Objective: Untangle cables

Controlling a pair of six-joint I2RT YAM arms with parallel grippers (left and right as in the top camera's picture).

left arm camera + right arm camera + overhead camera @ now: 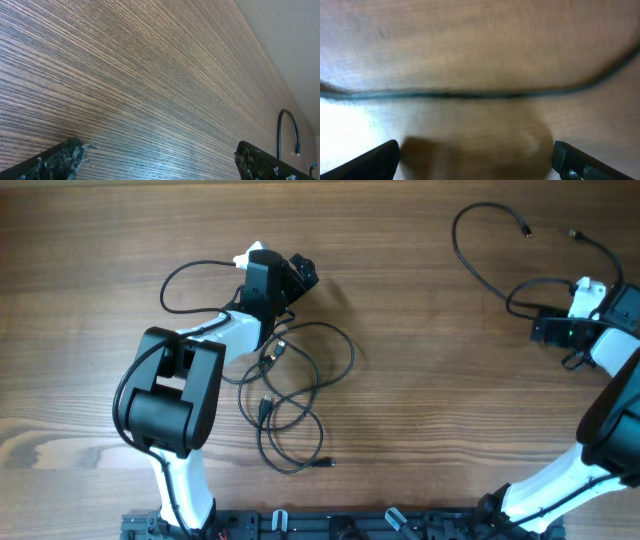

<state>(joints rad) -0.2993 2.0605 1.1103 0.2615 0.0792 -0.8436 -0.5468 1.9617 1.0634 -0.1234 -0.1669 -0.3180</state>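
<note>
A loose tangle of thin black cables (pixel 300 385) lies at the table's centre-left, with plugs near its middle and a tail end at the lower right. My left gripper (pixel 303 273) is open and empty above the tangle, over bare wood (pixel 160 100). A separate black cable (pixel 480 260) curves across the far right, its plug ends near the top. My right gripper (pixel 545 330) is open and empty beside that cable. In the right wrist view a blurred strand (pixel 470 94) runs across just ahead of the open fingers (pixel 475 160).
A thin black wire loop (pixel 185 285) lies left of the left wrist. The left arm's black body (pixel 170 390) covers the table left of the tangle. A far cable end (pixel 292 132) shows at the left wrist view's right edge.
</note>
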